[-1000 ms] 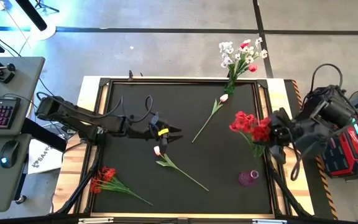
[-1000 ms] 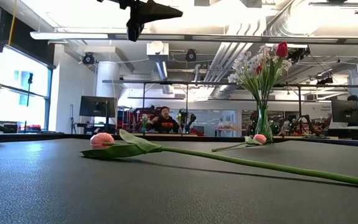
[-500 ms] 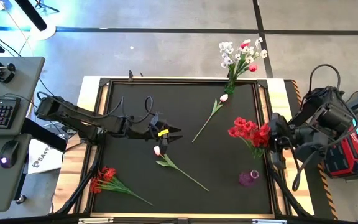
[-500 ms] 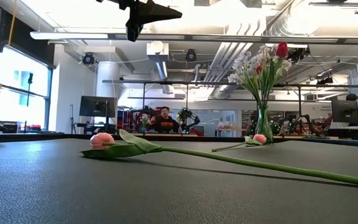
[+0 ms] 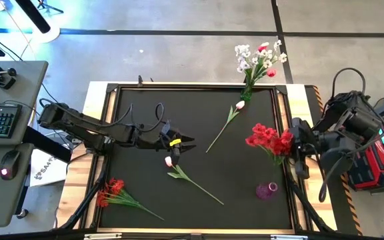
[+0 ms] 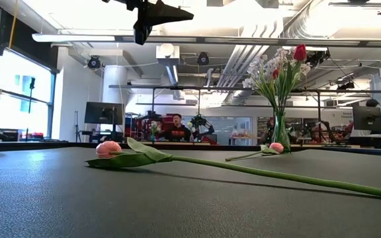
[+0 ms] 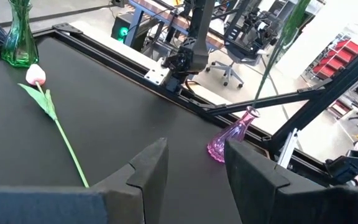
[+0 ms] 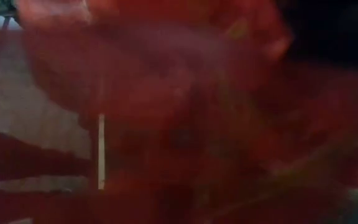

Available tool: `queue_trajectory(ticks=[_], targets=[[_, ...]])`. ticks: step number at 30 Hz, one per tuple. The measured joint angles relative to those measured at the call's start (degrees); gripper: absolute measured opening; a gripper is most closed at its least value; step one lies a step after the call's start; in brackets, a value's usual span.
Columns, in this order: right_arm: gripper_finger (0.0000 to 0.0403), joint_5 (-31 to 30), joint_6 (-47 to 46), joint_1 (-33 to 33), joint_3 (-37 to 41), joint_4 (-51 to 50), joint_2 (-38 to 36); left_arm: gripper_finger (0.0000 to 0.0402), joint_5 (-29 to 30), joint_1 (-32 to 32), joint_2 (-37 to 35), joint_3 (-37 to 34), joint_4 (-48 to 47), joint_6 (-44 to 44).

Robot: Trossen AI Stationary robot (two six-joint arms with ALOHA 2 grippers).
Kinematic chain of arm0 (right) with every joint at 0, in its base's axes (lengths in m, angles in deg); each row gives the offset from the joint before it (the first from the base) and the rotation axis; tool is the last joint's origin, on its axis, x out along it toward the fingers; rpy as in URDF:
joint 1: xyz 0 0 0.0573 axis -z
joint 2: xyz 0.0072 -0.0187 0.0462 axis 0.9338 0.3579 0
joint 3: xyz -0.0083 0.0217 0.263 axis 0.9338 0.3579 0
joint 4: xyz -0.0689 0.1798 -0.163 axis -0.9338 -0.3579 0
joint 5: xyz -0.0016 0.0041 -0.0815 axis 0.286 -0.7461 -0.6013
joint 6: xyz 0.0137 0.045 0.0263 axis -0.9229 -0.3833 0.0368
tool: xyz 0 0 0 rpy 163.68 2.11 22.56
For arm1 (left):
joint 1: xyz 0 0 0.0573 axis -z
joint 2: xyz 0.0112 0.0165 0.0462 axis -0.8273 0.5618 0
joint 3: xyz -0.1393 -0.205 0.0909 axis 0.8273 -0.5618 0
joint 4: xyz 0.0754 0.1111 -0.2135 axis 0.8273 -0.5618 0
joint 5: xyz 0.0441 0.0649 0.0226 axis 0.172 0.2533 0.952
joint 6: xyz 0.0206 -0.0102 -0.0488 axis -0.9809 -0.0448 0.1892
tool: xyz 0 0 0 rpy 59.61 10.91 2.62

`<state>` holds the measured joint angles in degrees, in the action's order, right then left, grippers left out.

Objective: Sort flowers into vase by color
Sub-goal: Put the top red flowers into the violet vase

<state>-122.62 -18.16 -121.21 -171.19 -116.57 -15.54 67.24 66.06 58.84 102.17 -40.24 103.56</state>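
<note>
Near the pink vase (image 5: 267, 191) at the bench's (image 5: 145, 100) right edge, the right gripper (image 5: 291, 143) holds its jaws clamped on a red bunch (image 5: 267, 137) above open mat, while the left gripper (image 5: 185, 142), jaws apart, hovers over a pink tulip (image 5: 169, 161) mid-bench.

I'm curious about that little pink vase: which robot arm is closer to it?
The right. Its claw, shut on a red flower bunch, hangs just beyond the pink vase at the table's right edge. The left claw hovers mid-table, much farther off.
</note>
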Motion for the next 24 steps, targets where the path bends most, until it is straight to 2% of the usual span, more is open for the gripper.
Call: queue_trajectory(ticks=[6,15,19,24], targets=[[0.0,3.0,-0.8,0.0,1.3,0.0,0.3,0.0144,0.0,0.0,0.0,0.0,-0.2,-0.9],[0.0005,7.8,-4.7,0.0,7.5,2.2,0.8,0.0144,0.0,-0.2,0.0,0.0,-0.4,-1.9],[0.0033,11.6,-6.0,0.0,9.0,5.1,0.9,0.0144,0.0,-0.5,0.0,0.0,-0.4,-1.9],[0.0088,16.0,-9.1,0.0,9.0,7.2,1.6,0.0144,0.0,-0.6,0.0,0.0,-0.4,-1.9]])
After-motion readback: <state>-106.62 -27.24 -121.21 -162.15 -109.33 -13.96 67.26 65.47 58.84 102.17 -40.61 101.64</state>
